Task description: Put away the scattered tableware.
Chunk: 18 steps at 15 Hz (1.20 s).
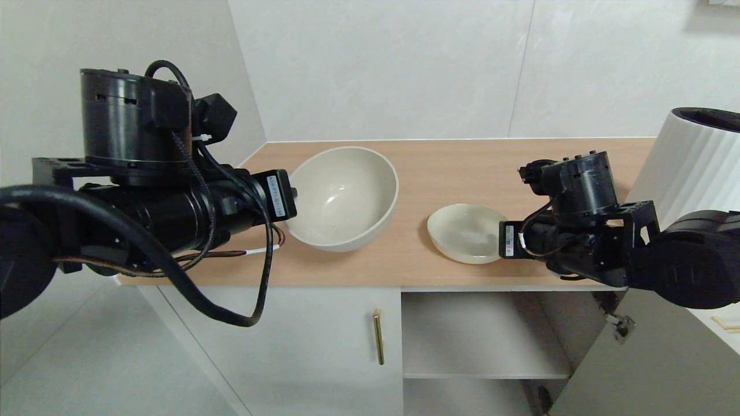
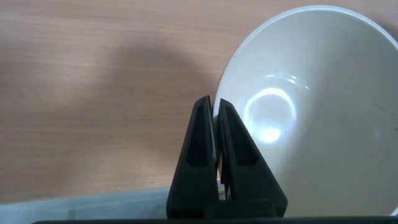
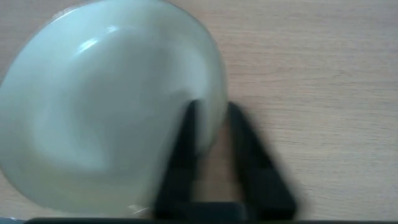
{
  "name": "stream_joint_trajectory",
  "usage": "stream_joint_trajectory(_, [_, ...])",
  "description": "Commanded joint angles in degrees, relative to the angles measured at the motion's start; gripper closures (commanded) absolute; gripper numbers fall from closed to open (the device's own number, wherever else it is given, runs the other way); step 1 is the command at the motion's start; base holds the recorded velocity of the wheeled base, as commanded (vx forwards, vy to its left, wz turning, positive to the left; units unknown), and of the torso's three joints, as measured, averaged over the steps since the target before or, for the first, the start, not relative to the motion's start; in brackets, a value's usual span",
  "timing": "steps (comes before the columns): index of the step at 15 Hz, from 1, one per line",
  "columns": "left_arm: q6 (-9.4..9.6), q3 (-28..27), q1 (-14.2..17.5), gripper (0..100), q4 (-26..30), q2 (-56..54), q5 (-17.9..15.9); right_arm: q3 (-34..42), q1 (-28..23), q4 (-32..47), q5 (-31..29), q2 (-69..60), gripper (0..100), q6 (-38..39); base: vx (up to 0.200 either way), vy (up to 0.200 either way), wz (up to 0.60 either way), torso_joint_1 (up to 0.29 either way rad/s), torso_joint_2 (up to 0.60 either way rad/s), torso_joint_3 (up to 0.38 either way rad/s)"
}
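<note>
I've got the left gripper (image 2: 215,109) pinching the left rim of the big bowl (image 1: 341,196), centre frame; the right gripper (image 3: 211,111), fingers apart, straddles the right edge of the small dish (image 1: 465,231) beside it.

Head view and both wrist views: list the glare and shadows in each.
Left wrist view: a bright glare patch inside the large bowl, and a broad soft shadow on the counter beside it. Right wrist view: small highlights near the small bowl's rim. Head view: a faint highlight low inside the large bowl, and a shadow on the counter at the small bowl's left edge.
</note>
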Motion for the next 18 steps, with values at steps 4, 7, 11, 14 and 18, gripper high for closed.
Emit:
stream_joint_trajectory(4, [-0.12, 2.11, 0.18, 100, -0.2, -1.64, -0.23, 0.09, 0.12, 0.34, 1.11, -4.23, 100, 0.85, 0.0, 0.0, 0.0, 0.0, 0.0, 0.0])
stream_joint_trajectory(7, [0.06, 5.8, 0.45, 100, -0.28, -6.92, -4.01, 2.29, 0.12, 2.27, 6.2, -11.26, 100, 1.11, 0.0, 0.0, 0.0, 0.0, 0.0, 0.0])
stream_joint_trajectory(11, [3.92, 14.15, 0.45, 100, -0.28, -13.95, -9.02, 3.7, -0.06, 12.47, 15.26, -20.49, 100, 1.64, 0.0, 0.0, 0.0, 0.0, 0.0, 0.0])
stream_joint_trajectory(14, [4.01, 17.75, 0.97, 100, -0.2, -15.27, -9.02, 7.83, 0.29, 17.48, 15.96, -24.71, 100, 2.34, 0.0, 0.0, 0.0, 0.0, 0.0, 0.0])
stream_joint_trajectory(18, [4.01, 18.37, 1.41, 100, -0.2, -13.95, -9.02, 13.37, 0.12, 17.56, 20.44, -29.11, 100, 2.08, 0.0, 0.0, 0.0, 0.0, 0.0, 0.0])
